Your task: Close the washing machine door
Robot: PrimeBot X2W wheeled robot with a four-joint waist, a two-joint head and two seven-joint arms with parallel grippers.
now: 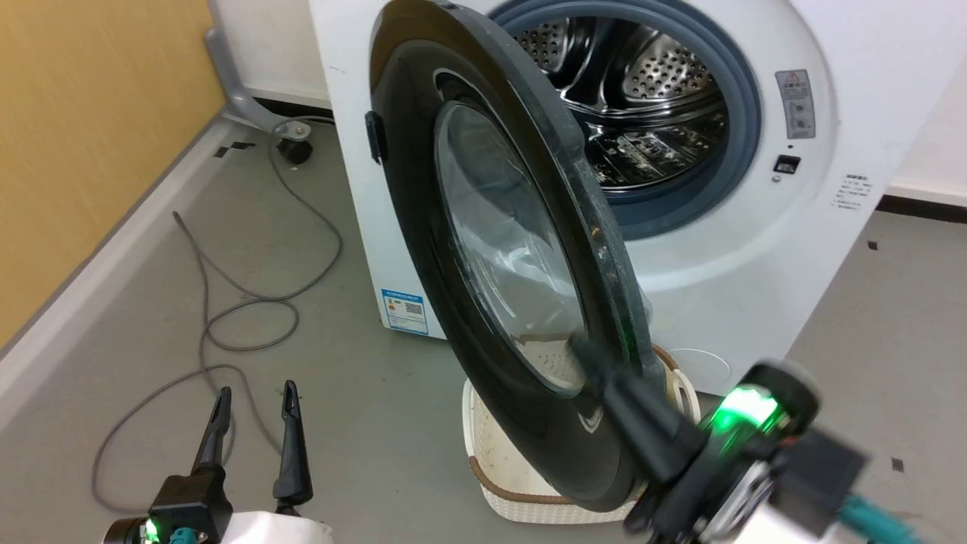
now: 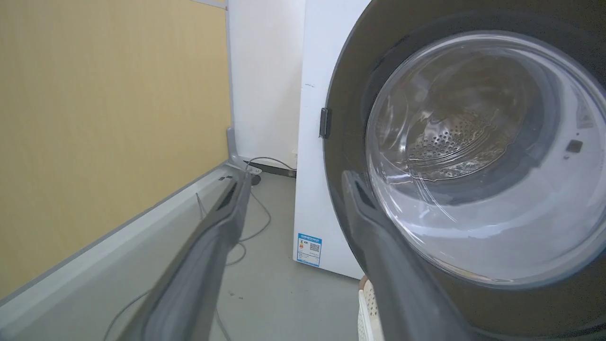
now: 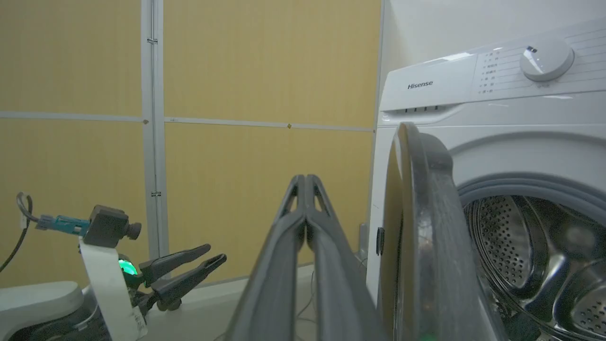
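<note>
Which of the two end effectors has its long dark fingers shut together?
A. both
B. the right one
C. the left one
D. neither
B: the right end effector has fingertips meeting beside the large round door with glossy black rim and clear glass bowl; the left end effector shows a gap between them.

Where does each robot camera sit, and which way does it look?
Head view: on the head, facing forward and down at the open washing machine door; left gripper lower left, right gripper lower right.
Left wrist view: on the left wrist, facing the door's glass along its open gripper.
Right wrist view: on the right wrist, facing the yellow wall past the door's edge, along its shut gripper; the left gripper shows too.
Shared: all three see the door.
</note>
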